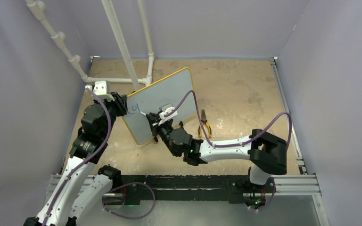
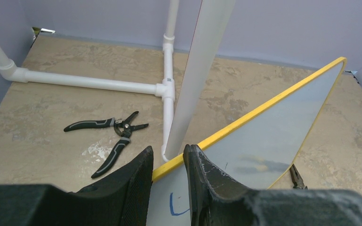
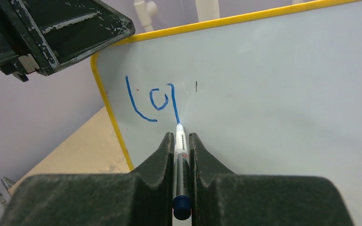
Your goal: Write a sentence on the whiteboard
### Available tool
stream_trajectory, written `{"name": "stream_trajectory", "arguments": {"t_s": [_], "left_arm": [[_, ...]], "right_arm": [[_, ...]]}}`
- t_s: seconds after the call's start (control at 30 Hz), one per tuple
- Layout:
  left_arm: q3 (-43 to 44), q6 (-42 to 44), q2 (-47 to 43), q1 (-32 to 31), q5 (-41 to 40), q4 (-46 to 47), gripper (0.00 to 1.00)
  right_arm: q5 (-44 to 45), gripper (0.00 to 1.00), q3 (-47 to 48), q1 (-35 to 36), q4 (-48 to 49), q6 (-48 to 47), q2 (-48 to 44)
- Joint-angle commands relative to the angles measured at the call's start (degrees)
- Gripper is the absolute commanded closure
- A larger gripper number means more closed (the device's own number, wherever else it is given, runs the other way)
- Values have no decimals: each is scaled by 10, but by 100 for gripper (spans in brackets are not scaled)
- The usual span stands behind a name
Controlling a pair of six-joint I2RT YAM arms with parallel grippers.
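Note:
The whiteboard with a yellow frame stands tilted on the table; it also shows in the left wrist view and the right wrist view. My left gripper is shut on its yellow top edge near the left corner. My right gripper is shut on a blue marker, whose tip touches the board. The sentence reads as a blue "lo" plus one downstroke ending at the tip; part of it also shows in the left wrist view.
A white PVC pipe frame stands behind the board, one slanted pipe close to its top edge. Yellow-handled pliers lie right of the board. Black-handled pliers lie behind it. Walls enclose the table.

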Motion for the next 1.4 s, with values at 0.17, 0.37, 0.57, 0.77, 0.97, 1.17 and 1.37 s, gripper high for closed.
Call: {"name": "stream_trajectory", "arguments": {"t_s": [0.17,0.37,0.57,0.77,0.97,1.17,1.37], "left_arm": [[-12,-5,4,5,18,1,69],[-12,-5,4,6,21,2,69],[-12,-5,4,7,24,2,69],[-13,-5,4,8,25,3,69],[-13,-5,4,9,26,3,69],[-13,-5,3,10,26,3,69],[-13,-5,4,12,29,3,69]], "right_arm": [[37,100,16,-1,9,-10,-13],[39,100,23,-1,37,-40,-18],[31,100,39,-1,56,-66,-8],[34,100,50,-2,68,-93,-2],[39,100,46,-2,86,-109,-1],[19,100,4,-1,99,-93,-34],[16,100,-11,-1,85,-74,-36]]}}
